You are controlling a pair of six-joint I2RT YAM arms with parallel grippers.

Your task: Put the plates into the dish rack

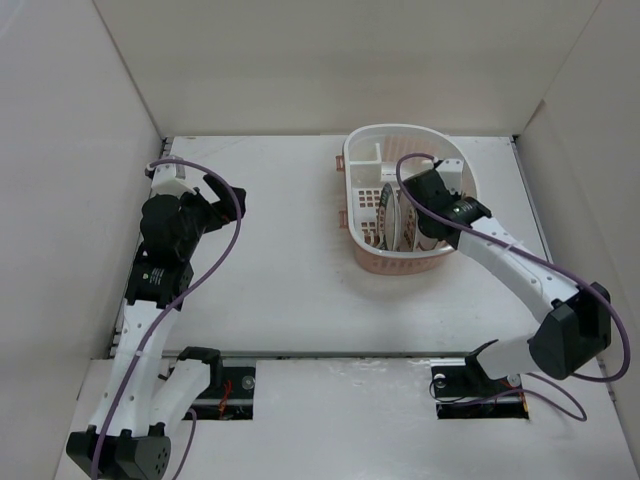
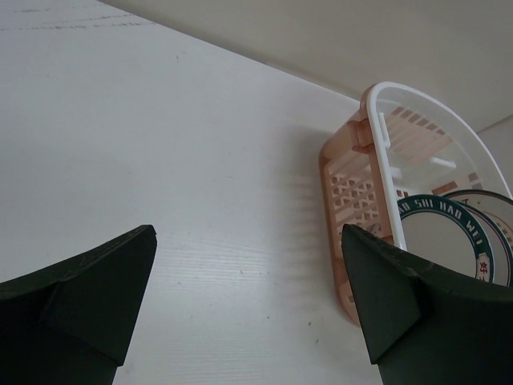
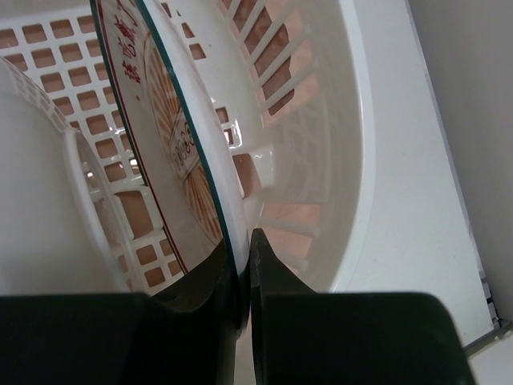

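Plate (image 3: 180, 136) stands upright inside the dish rack (image 3: 349, 120), and I've got my right fingers (image 3: 264, 273) pinched shut on its rim. My left fingers (image 2: 88, 297) hang spread wide above the table (image 2: 160, 144), left of the rack, holding nothing.

The white tabletop (image 1: 290, 290) carries the pale pink-and-white dish rack (image 1: 405, 265), which stands toward the far right corner, close against the far edge and a little in from the right edge.
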